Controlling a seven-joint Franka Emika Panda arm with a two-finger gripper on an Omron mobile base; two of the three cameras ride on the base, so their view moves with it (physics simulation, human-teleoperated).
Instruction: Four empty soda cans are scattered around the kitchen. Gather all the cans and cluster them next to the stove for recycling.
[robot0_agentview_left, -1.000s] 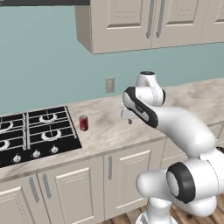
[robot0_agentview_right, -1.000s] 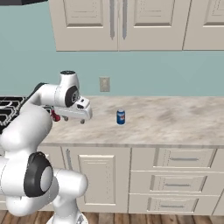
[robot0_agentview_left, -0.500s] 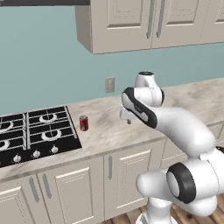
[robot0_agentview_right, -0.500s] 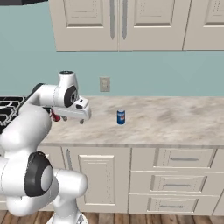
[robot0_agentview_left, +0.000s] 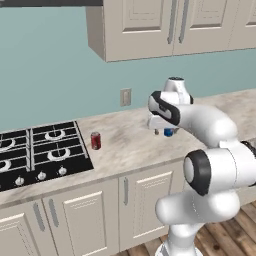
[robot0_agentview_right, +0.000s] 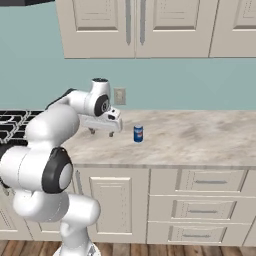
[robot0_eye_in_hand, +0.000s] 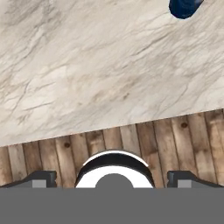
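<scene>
Cans (robot0_agentview_left: 95, 141) upright on counter (robot0_agentview_left: 130, 145)

Glossy white rounded arm (robot0_agentview_left: 210, 125) links, bulbous at the elbow, joined by dark grey bands and black disc caps. Behind the hand (robot0_agentview_right: 103, 131), a boxy white wrist block; beneath it, two short dark fingers (robot0_agentview_right: 92, 131).

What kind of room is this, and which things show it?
A rendered home kitchen: a black gas stove set into a pale marble-look counter, with beige panelled cabinets above and below. A red soda can and a blue soda can stand on the counter.
</scene>
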